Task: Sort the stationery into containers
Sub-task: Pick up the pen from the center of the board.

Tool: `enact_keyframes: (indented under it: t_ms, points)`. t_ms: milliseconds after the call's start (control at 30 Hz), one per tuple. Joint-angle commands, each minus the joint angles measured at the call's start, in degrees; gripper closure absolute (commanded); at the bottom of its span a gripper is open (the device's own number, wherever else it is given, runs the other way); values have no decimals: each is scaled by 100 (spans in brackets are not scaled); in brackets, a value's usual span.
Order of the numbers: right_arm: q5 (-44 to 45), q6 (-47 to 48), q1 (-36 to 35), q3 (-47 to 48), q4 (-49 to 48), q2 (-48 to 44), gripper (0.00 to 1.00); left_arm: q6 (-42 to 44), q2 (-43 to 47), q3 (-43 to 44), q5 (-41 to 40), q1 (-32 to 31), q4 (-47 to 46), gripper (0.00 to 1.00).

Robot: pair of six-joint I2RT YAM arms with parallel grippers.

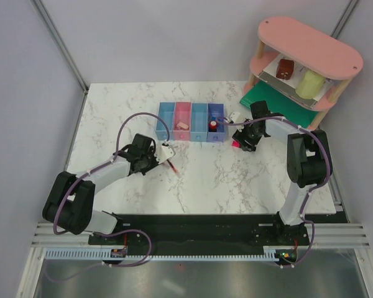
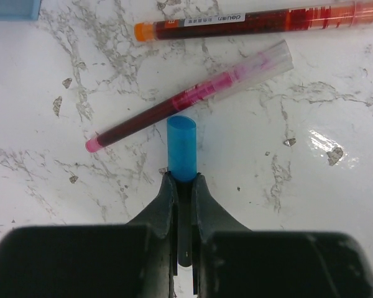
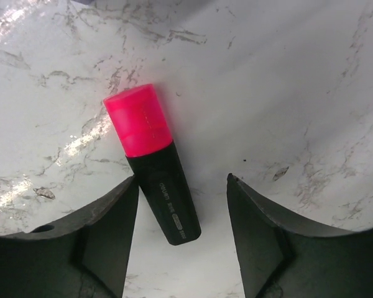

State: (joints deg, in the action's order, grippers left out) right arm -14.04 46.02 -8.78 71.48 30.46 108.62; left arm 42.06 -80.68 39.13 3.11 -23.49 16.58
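The left arm (image 1: pixel 102 177) reaches forward and to the right, low over the marble desk (image 1: pixel 236 180). Its pincer (image 2: pixel 183 181) is pressed together on a blue-capped marker (image 2: pixel 181 144), whose cap sticks out past the fingertips. The cap ends just short of a thin red pen (image 2: pixel 193 99), with an orange-tipped pen (image 2: pixel 255 22) lying beyond it.

The right arm (image 1: pixel 306 162) rises from its base, folds at the elbow and stretches left, ending near the darker blue end of the row of bins (image 1: pixel 199 118). Its pincer (image 3: pixel 181 180) stands spread apart around a pink-capped black highlighter (image 3: pixel 154 162). The highlighter lies flat on the desk between the fingers, nearer the finger at the left of the wrist view.
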Motion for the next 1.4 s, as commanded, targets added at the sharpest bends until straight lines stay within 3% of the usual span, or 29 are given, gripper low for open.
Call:
enact_keyframes:
  t_ms: [0, 200, 367, 567, 700, 967, 1100, 1367]
  points:
    - [-195, 135, -1, -125, -172, 388, 42, -163, -18, 15, 181, 19, 924, 98]
    - [-213, 214, -1, -512, -163, 239, 74, -216, 588, 498, 356, 11, 1838, 98]
    - [-292, 65, -10, -872, -163, -147, 87, -374, 1028, 1446, 848, 11, 2595, 98]
    - [-493, -444, -10, -1031, -49, -946, 98, -1023, 914, 2668, 1586, 19, 3018, 98]
    - [-765, -769, -10, -970, 214, -1439, 100, -1524, 538, 3187, 1728, 19, 2791, 98]
    - [-1329, -1419, -10, -672, 461, -2449, 100, -2693, -561, 3478, 542, 54, 1201, 98]
    - [-1566, -1665, -19, -381, 593, -2617, 100, -2984, -1317, 4065, -64, 204, 848, 98]
    - [-1918, -2088, -116, 243, 602, -2565, 100, -3494, -2302, 5314, 356, 810, 961, 98]
